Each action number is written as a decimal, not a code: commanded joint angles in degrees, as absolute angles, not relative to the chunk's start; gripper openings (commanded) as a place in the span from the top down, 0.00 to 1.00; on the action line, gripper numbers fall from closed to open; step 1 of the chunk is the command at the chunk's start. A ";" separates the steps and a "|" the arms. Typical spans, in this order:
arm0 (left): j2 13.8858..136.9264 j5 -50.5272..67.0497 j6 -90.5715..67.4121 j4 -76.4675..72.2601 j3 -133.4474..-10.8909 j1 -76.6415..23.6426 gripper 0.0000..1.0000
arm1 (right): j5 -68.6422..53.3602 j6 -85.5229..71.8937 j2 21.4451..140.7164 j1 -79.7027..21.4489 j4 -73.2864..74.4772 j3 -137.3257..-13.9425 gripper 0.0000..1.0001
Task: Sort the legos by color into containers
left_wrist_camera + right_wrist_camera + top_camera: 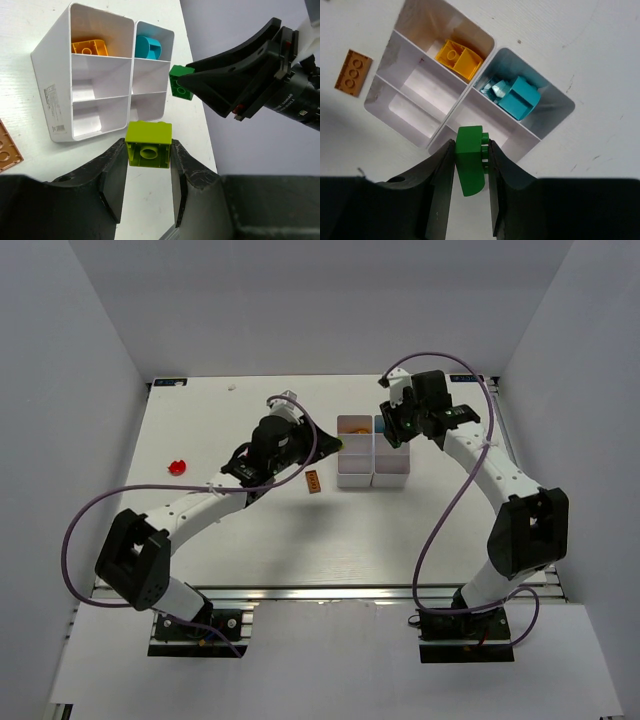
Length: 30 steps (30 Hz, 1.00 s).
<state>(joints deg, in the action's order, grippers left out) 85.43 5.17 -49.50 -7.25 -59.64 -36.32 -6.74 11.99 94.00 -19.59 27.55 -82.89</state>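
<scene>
The white six-compartment tray (352, 478) stands mid-table. One far compartment holds a yellow-orange brick (90, 47), the one beside it a teal piece (148, 47); the other compartments look empty. My left gripper (148, 150) is shut on a lime-green brick (148, 144), held at the tray's left edge. My right gripper (470, 150) is shut on a dark green brick (469, 160), held above the teal piece's column of the tray (372, 95). It also shows in the left wrist view (179, 85). A brown plate (313, 481) lies left of the tray. A red piece (178, 467) lies far left.
Both grippers (332, 443) (398, 430) crowd the tray from opposite sides, the right one's fingers (235, 75) to the right of the left one's brick. Purple cables loop over each arm. White walls enclose the table on three sides.
</scene>
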 commanded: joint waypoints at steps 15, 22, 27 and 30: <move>77.43 2.29 -49.48 -6.77 -55.28 -36.04 1.00 | -20.30 43.86 94.66 -17.58 14.95 -79.46 1.00; 77.34 2.29 -49.48 -6.85 -55.02 -35.95 1.00 | -20.66 42.98 96.07 -17.49 16.17 -79.63 1.00; 77.69 2.46 -49.31 -7.03 -55.20 -35.86 1.00 | -19.07 42.80 96.50 -17.49 15.82 -77.61 0.98; 77.78 2.55 -49.31 -7.03 -55.28 -35.95 1.00 | -18.55 42.37 96.59 -17.49 15.47 -76.99 0.96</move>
